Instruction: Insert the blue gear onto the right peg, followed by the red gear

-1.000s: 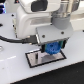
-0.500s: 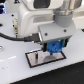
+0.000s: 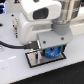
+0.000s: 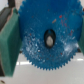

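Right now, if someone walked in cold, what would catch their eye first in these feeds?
The blue gear fills almost the whole wrist view, its toothed rim sharp and a pale spot showing through its centre hole. In the exterior view, the white arm's gripper holds that gear low over the black-bordered plate, near the middle of the frame. The peg and the red gear cannot be made out.

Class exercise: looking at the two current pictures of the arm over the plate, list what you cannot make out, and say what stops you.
1. Right peg: in the exterior view the gripper and blue gear cover it.
2. Red gear: in neither view.
3. Blue gear: cut off by the wrist view's edges.
4. Whether the gear's hole is on the peg: too blurred.
5. Plate: partly hidden by the arm.
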{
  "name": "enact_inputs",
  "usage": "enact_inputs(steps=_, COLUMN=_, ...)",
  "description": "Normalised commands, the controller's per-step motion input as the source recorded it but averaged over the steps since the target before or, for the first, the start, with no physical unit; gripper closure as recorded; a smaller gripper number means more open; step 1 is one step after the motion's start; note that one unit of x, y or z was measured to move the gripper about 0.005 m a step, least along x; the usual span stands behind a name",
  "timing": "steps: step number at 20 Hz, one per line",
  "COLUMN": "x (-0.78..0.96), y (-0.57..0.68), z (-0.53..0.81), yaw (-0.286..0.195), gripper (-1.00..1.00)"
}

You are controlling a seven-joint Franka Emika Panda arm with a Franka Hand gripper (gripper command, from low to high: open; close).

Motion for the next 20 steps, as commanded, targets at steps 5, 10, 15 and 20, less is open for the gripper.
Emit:
enact_inputs(steps=5, x=0.07, y=0.02, z=-0.13, yaw=0.000, gripper=1.00)
enact_inputs(steps=10, x=0.01, y=0.06, z=0.07, yaw=0.000, gripper=-1.00)
enact_inputs(steps=15, x=-0.08, y=0.12, z=0.40, yaw=0.000, gripper=-1.00)
enact_inputs(steps=20, x=-0.27, y=0.11, z=0.46, yaw=0.000, gripper=-1.00)
